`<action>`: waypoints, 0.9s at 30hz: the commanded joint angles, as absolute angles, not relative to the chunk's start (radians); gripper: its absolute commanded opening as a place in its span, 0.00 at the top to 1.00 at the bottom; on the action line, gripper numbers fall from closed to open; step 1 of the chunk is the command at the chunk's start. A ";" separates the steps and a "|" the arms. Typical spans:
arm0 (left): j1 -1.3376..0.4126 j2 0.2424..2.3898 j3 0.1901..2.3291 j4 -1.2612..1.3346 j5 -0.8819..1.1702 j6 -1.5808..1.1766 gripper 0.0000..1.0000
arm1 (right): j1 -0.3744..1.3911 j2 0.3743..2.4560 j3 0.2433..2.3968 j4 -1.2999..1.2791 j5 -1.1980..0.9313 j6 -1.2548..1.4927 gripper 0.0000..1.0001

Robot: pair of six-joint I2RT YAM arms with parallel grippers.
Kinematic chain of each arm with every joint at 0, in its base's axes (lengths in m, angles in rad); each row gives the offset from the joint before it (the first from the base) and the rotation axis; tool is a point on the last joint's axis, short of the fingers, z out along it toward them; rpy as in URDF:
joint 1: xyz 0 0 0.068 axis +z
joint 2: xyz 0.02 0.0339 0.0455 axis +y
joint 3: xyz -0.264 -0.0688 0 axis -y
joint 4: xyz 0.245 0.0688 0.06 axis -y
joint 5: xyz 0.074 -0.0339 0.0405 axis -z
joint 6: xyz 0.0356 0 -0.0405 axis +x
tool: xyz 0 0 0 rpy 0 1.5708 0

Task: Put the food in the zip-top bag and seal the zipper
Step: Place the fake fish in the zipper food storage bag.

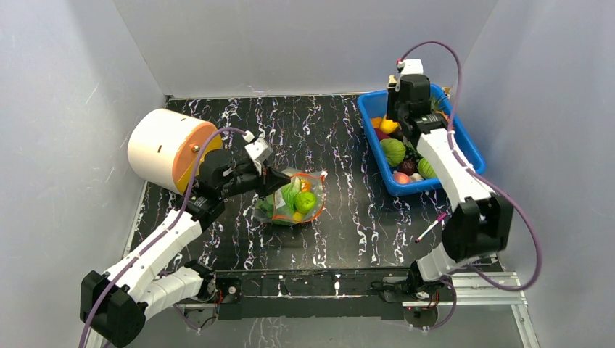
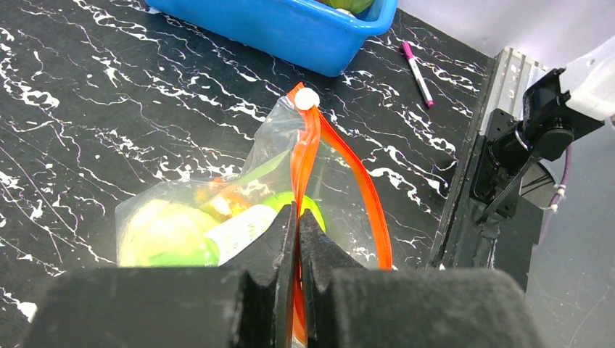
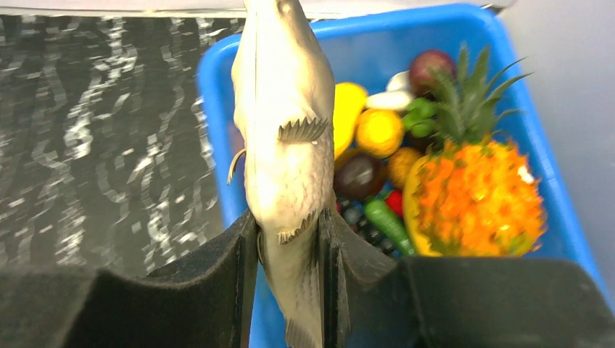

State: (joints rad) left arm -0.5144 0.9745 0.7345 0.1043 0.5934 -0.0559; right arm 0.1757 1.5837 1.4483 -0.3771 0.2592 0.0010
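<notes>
Pinches the thin red-orange zipper strip (image 2: 304,156) of the clear crinkly plastic bag (image 2: 268,141), mid-table, fingers of the left gripper (image 2: 298,217) pressed together, likely propping its mouth (green, yellow toys inside). Clamps a pale grey plastic toy fish (image 3: 279,109) in the right gripper (image 3: 286,225) over the blue plastic bin (image 3: 215,130), probably for bagging.

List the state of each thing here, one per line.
zip-top bag: held up by its rim, partly filled with food
zipper: open, strips apart
left gripper: shut on the zipper
blue bin: holds more food
toy fish: held over the blue bin
right gripper: shut on the toy fish
</notes>
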 commanded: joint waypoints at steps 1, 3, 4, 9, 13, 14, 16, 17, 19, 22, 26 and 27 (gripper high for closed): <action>-0.516 1.004 0.736 0.156 0.587 -0.074 1.00 | 0.184 1.445 1.357 -0.388 0.029 0.150 0.90; -0.517 1.022 0.743 0.168 0.587 -0.087 1.00 | 0.192 1.400 1.322 -0.396 -0.030 0.183 0.90; -0.517 1.028 0.745 0.172 0.585 -0.089 1.00 | 0.196 1.378 1.306 -0.400 -0.047 0.203 0.91; -0.516 1.035 0.743 0.193 0.532 -0.094 1.00 | 0.225 1.280 1.220 -0.415 -0.195 0.320 0.92; -0.516 1.037 0.744 0.194 0.505 -0.099 1.00 | 0.236 1.209 1.172 -0.439 -0.264 0.393 0.93; -0.516 1.038 0.746 0.197 0.498 -0.102 1.00 | 0.239 1.190 1.159 -0.440 -0.289 0.409 0.93; -0.516 1.042 0.748 0.207 0.488 -0.109 1.00 | 0.245 1.154 1.130 -0.436 -0.339 0.437 0.94; -0.516 1.045 0.750 0.212 0.486 -0.112 1.00 | 0.248 1.137 1.114 -0.436 -0.354 0.454 0.94; -0.517 1.055 0.758 0.216 0.480 -0.118 1.00 | 0.251 1.098 1.088 -0.462 -0.368 0.472 0.95; -0.516 1.069 0.760 0.218 0.469 -0.117 1.00 | 0.253 1.041 1.040 -0.472 -0.405 0.479 0.95; -0.517 1.085 0.760 0.223 0.465 -0.112 1.00 | 0.256 0.998 0.986 -0.485 -0.482 0.513 0.95; -0.517 1.087 0.763 0.224 0.467 -0.113 1.00 | 0.259 0.997 0.981 -0.499 -0.501 0.517 0.95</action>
